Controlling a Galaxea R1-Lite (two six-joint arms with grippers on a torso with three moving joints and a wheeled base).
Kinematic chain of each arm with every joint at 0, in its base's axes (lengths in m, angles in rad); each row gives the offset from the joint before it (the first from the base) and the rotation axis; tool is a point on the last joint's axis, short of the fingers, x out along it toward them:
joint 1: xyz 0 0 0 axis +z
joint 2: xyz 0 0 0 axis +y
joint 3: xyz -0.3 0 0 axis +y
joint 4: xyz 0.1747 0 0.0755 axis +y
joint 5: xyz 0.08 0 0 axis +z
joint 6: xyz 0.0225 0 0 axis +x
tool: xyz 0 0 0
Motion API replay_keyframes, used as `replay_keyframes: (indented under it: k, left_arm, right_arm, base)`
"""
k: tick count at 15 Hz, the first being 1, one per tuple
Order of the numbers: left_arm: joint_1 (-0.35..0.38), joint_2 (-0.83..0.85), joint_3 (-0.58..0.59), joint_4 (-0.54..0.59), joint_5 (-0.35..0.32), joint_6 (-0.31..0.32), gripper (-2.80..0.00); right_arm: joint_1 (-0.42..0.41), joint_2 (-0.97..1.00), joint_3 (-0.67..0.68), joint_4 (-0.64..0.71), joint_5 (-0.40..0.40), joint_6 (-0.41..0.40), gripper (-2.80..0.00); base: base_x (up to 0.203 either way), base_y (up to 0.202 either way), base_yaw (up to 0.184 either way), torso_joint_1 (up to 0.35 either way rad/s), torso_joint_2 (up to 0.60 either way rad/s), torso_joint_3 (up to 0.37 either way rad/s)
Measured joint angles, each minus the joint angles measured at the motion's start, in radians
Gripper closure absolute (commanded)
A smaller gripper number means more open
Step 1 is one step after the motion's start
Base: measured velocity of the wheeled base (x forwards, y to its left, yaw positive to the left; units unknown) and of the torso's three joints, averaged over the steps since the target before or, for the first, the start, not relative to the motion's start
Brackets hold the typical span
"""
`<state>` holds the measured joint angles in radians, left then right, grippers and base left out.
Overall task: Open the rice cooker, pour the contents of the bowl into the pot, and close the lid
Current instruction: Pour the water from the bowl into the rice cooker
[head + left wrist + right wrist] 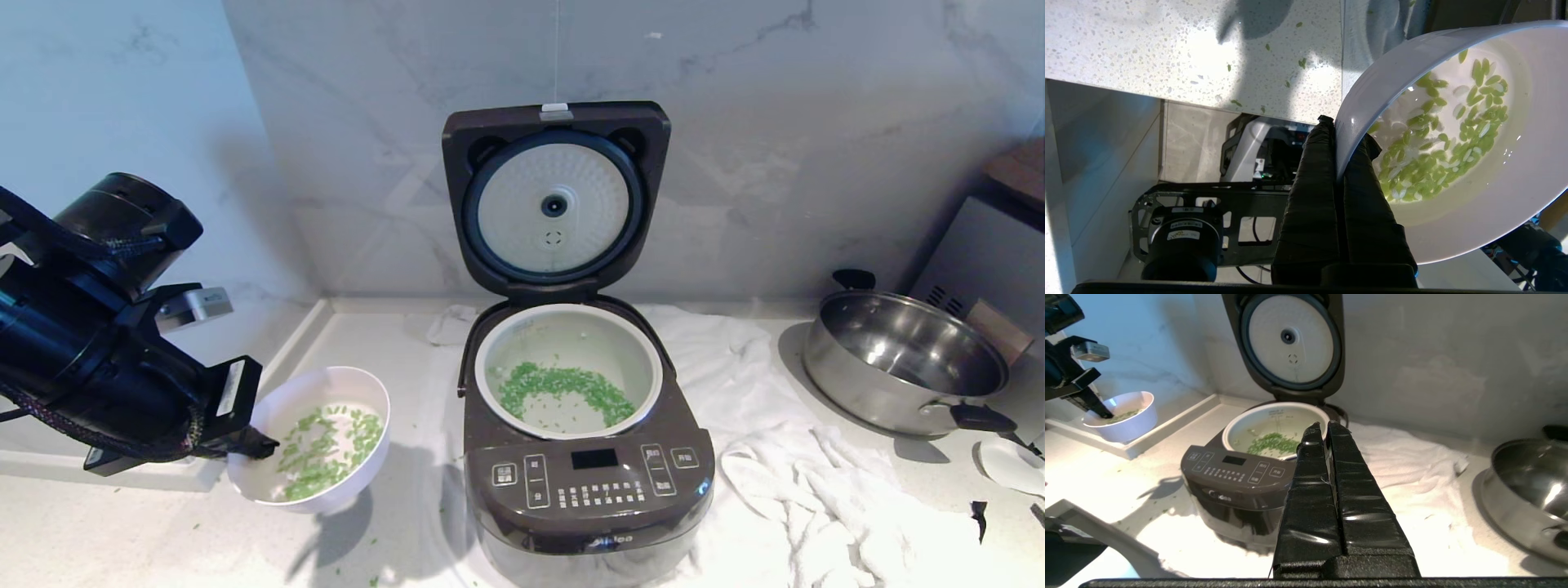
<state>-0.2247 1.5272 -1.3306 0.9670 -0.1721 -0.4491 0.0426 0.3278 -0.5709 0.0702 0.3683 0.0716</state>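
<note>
Now our left gripper [1337, 163] pinches the white bowl's [326, 392] rim, left of the open Midea rice cooker [584, 490]. Green bits [563, 388] lie in the white pot [645, 351]. Our right gripper [1325, 430], fingers together, holds nothing.

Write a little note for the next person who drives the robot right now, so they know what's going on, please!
Left gripper: shut on the bowl rim, holding it left of the rice cooker.
Right gripper: shut, holding nothing, in front of the cooker.
Lid: open, standing upright.
Pot: in the cooker, with green bits inside.
Bowl: still holds more bits; some are scattered on the counter.
Done: lid opened, part of the contents poured.
Left: pour the rest, close the lid.
</note>
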Motion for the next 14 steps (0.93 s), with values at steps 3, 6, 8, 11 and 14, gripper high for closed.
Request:
replay_keyframes:
  k: [3,6,8,11,14]
  left_arm:
    - [0.0,0.001,-0.002,0.0,0.0,0.001,0.0]
    - [0.002,0.002,-0.01,-0.001,0.004,0.001,0.0]
    - [0.003,0.003,-0.011,-0.002,0.005,0.001,0.0]
    - [-0.004,0.001,-0.013,-0.001,0.006,0.006,0.0]
    - [-0.01,0.001,-0.026,-0.001,0.012,0.007,0.0]
  right_arm:
    - [-0.101,-0.034,0.023,0.002,0.067,0.02,0.0]
    - [-0.102,-0.051,0.065,0.0,0.067,0.051,0.0]
    - [-0.093,-0.059,0.083,-0.001,0.067,0.064,0.0]
    - [-0.086,-0.076,0.125,-0.005,0.053,0.082,0.0]
    - [-0.053,-0.125,0.215,-0.024,0.039,0.065,0.0]
  base:
    - [0.0,0.0,0.0,0.0,0.0,0.0]
    - [0.0,0.0,0.0,0.0,0.0,0.0]
    - [0.0,0.0,0.0,0.0,0.0,0.0]
    - [0.0,0.0,0.0,0.0,0.0,0.0]
    - [0.0,0.0,0.0,0.0,0.0,0.0]
